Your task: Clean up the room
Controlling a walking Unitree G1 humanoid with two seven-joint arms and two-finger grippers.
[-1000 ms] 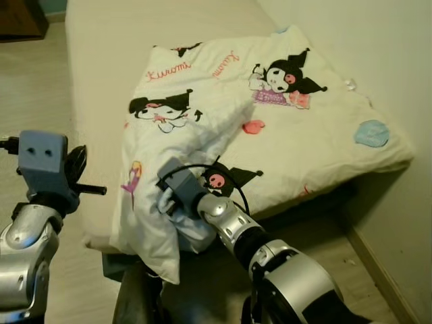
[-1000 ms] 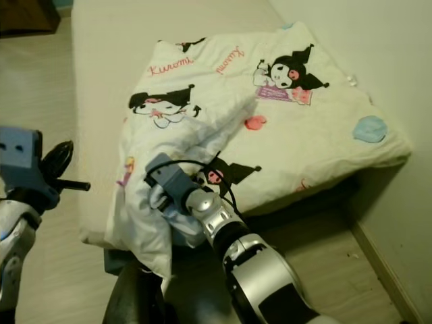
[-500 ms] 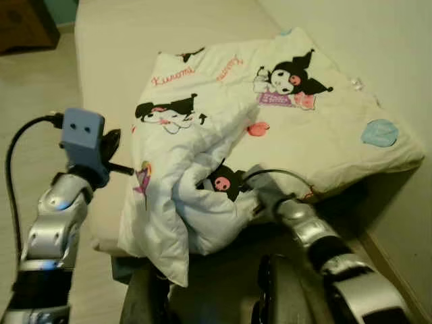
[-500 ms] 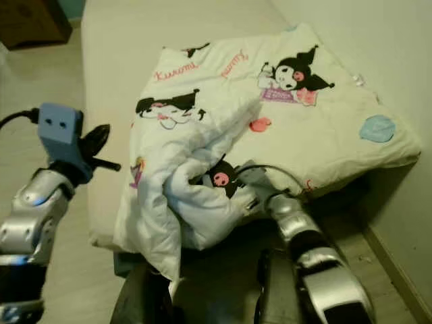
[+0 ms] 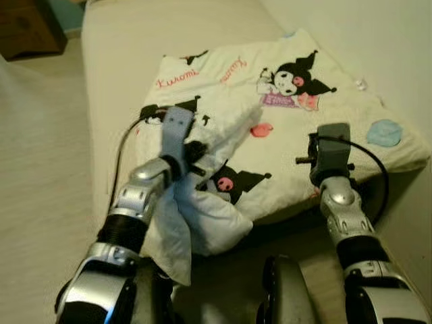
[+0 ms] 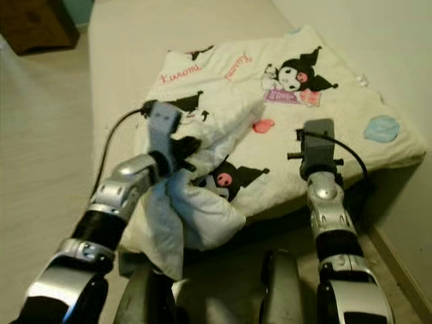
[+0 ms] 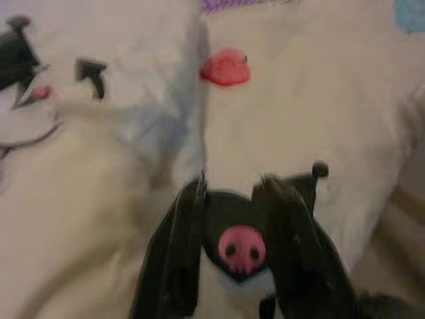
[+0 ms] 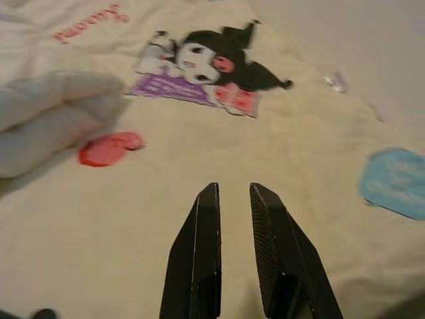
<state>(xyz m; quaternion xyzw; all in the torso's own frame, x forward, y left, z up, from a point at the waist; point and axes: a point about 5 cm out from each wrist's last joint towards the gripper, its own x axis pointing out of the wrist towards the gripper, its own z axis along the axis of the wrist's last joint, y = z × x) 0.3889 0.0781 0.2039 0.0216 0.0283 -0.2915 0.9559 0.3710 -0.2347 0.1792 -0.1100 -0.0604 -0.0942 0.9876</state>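
1. One cartoon-print duvet (image 5: pixel 317 128), the task's thing: it lies across the bed (image 5: pixel 128 40), flat on the robot's right half, rumpled into a folded heap at the near left corner, where a flap (image 5: pixel 172 233) hangs over the mattress edge toward the floor (image 5: pixel 40 169)
2. Left gripper (image 7: pixel 232 266): moving in the air above the duvet, its black fingers (image 7: pixel 174 259) parted on either side of a printed black-and-pink face; nothing lies between them. Likely on its way to draw the heap out flat
3. Right gripper (image 8: pixel 234 252): held just above the smooth half of the duvet, fingers nearly pressed together with a slim gap, holding nothing; probably waiting, or ready to pin that side
4. Judgement: the spreading is not yet done; the overhanging flap could slide off
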